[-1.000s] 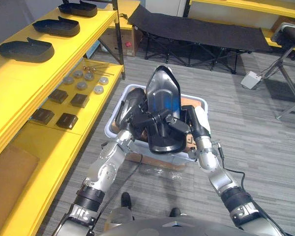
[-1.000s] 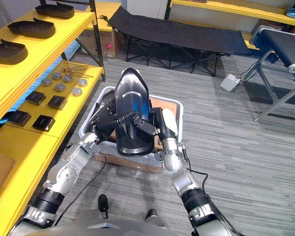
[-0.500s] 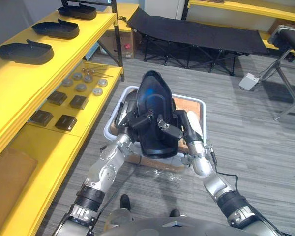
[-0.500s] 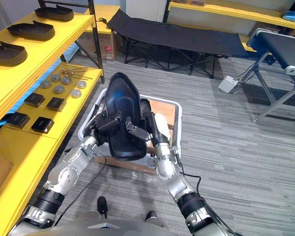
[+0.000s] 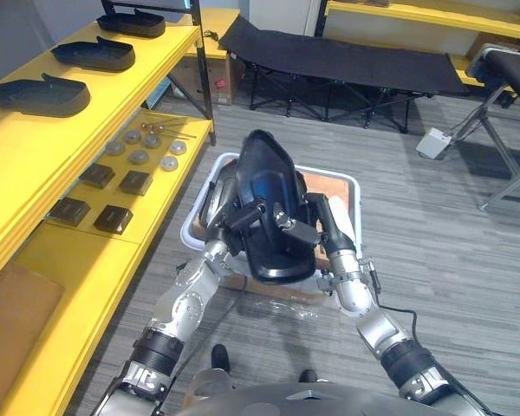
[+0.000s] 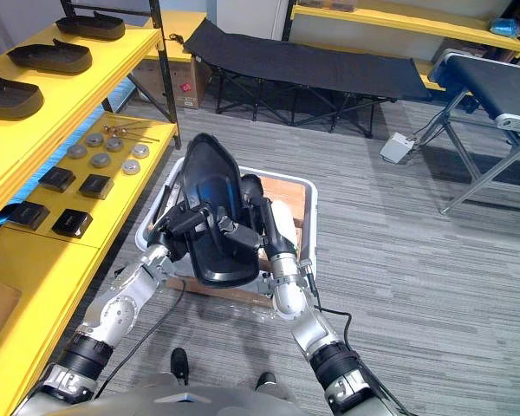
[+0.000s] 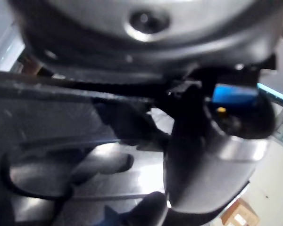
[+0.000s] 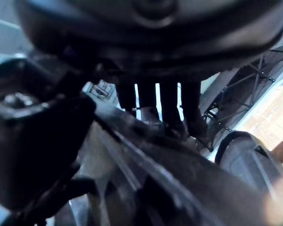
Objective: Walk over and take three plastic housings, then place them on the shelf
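Note:
A glossy black plastic housing (image 5: 269, 186) hangs tilted above a white bin (image 5: 357, 185) on the floor, its hollow side towards me. My left hand (image 5: 239, 217) curls round its left edge and my right hand (image 5: 296, 232) grips its right edge, both shut on it. In the right wrist view the fingers (image 8: 172, 106) hook over the housing's rim. A second dark housing (image 5: 217, 198) lies in the bin behind my left hand. Three more housings (image 5: 39, 94) (image 5: 94, 54) (image 5: 134, 22) stand in a row on the upper yellow shelf (image 5: 113, 104) at the left.
The lower yellow shelf carries metal discs (image 5: 139, 156) and dark square blocks (image 5: 113, 217). A black folding cot (image 5: 347, 61) stands beyond the bin, with a grey box (image 5: 435, 143) on the floor to the right. Grey floor lies open to the right of the bin.
The housing has turned a little, its top end now leaning left. My left hand's fingers have curled onto its edge. The camera has shifted slightly.

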Tool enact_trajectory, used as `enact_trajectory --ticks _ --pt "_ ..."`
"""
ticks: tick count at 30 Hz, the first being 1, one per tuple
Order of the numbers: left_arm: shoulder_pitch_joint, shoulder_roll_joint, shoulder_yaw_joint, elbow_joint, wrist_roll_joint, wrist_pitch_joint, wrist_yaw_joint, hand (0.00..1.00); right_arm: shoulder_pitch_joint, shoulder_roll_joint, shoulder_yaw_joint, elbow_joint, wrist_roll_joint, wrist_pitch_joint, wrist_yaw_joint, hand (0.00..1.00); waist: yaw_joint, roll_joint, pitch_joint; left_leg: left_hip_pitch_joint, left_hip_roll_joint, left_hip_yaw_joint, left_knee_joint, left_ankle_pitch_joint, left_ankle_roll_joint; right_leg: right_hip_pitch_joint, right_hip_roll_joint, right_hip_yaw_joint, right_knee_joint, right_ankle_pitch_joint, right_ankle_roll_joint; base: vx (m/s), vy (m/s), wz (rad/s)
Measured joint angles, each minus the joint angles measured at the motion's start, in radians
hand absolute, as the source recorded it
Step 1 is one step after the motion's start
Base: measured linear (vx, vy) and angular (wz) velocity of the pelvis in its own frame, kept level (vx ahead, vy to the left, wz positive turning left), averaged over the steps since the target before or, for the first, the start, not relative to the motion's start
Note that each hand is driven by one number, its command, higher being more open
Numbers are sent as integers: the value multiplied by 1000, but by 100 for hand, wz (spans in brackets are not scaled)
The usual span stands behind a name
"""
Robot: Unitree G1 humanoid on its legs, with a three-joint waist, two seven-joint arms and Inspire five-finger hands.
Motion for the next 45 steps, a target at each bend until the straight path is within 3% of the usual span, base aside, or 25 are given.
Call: enact_trajectory --ticks 3,4,7,10,16,19,23,28,32,37,42,45 --pt "13 -3 -18 0 22 -69 1 0 5 6 0 -6 37 -11 -8 100 0 0 0 -2 -1 -5 0 0 0 1 0 -6 0 -1 -1 0 0 6" --pt "25 -19 -19 -13 109 -113 15 0 13 13 -1 -10 77 -12 -7 100 2 0 0 -6 -1 -10 0 0 0 1 0 -11 0 -1 -1 0 0 9" --pt "34 -36 -16 -54 335 -151 64 0 39 35 -5 -13 182 -18 14 100 4 0 0 -11 -2 -15 0 0 0 -1 0 -15 0 -1 -1 0 0 6" --pt "67 -51 16 -127 583 -176 93 0 81 45 -5 -14 244 -29 51 100 1 0 0 -11 -4 -11 0 0 0 -6 2 -14 5 -2 -2 0 0 -1" --pt "73 -59 21 -146 884 -206 167 0 137 60 13 -20 340 -41 107 100 0 1 0 -15 -1 -3 -1 -9 -10 -21 -1 -4 18 -13 -13 -2 4 -5" --pt "118 -54 21 -140 1006 -206 239 0 169 60 19 -30 385 -78 136 100 -3 2 0 -18 3 15 -2 -16 -13 -36 -2 18 19 -13 -13 -7 21 -16" --pt "170 -46 29 -95 993 -206 288 0 218 62 9 -74 541 -114 235 100 -20 3 0 -18 7 29 -2 -19 -17 -46 0 30 20 -13 -14 9 7 -12" --pt "199 -50 51 -48 786 -219 263 0 310 74 -47 -101 586 -137 342 100 -28 5 -1 -14 16 69 0 -21 -19 -66 5 72 20 -8 -8 33 -8 -23" --pt "227 -57 75 -47 622 -289 209 0 366 80 -113 -101 572 -134 350 100 -47 12 -5 -10 15 81 1 -21 -19 -67 6 81 20 -6 -6 40 -6 -9" --pt "286 -115 199 -62 491 -361 182 0 429 80 -224 -101 557 -132 336 100 -55 36 -19 8 17 95 0 -28 -21 -61 16 96 23 -9 -10 12 -8 -11" --pt "378 -134 297 -153 480 -377 208 0 451 84 -270 -100 572 -124 340 100 -52 62 -27 6 13 54 -3 -29 -22 -37 9 51 22 -22 -17 -14 7 25" --pt "428 -154 350 -250 481 -378 236 0 453 88 -266 -93 563 -114 379 100 -23 63 -29 -11 5 -14 -3 -28 -33 -15 7 -20 24 -42 -14 -22 4 62"
